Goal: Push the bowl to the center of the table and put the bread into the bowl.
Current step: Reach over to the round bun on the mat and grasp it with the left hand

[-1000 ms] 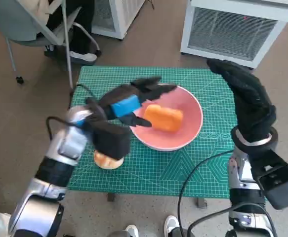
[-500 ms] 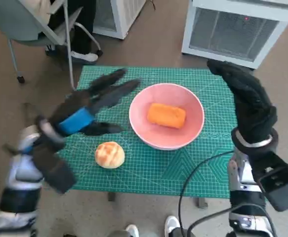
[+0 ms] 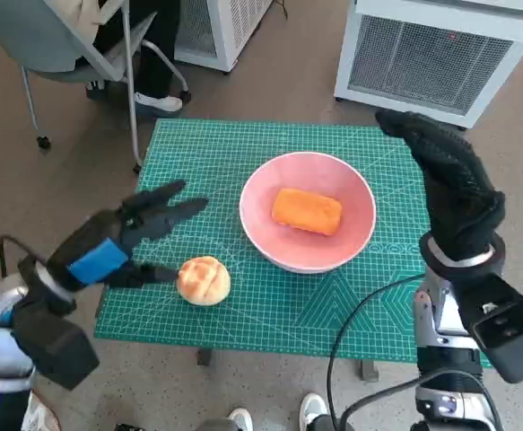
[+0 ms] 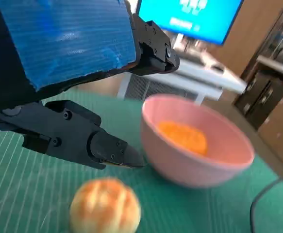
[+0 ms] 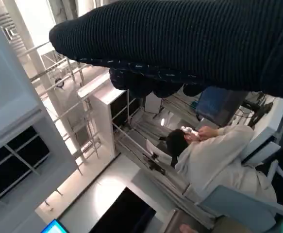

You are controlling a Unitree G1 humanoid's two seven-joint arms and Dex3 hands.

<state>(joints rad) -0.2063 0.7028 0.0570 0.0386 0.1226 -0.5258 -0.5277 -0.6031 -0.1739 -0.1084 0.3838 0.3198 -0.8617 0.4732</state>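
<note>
The pink, round plastic bowl (image 3: 308,212) sits near the middle of the green cutting-mat tabletop (image 3: 243,148), so the pushing part looks done to me. Inside it lies an orange, oblong piece of bread (image 3: 307,210), flat on the bottom — that half of the job seems finished too, if this is the bread meant.

Still outside is a round, golden bread roll (image 3: 204,280), resting on the mat just beside the bowl toward the robot's left, near the front edge. If it also has to go in, that is what is left.

The left hand (image 3: 122,242), black with blue tape on its back, hovers close to the roll with fingers spread and nothing in them; in the left wrist view a fingertip (image 4: 117,153) hangs just above the roll without clearly touching it.

The right hand (image 3: 449,184) in the black knitted glove is raised beside the bowl's far side — it holds nothing, fingers loosely extended and apart from the rim.
</note>
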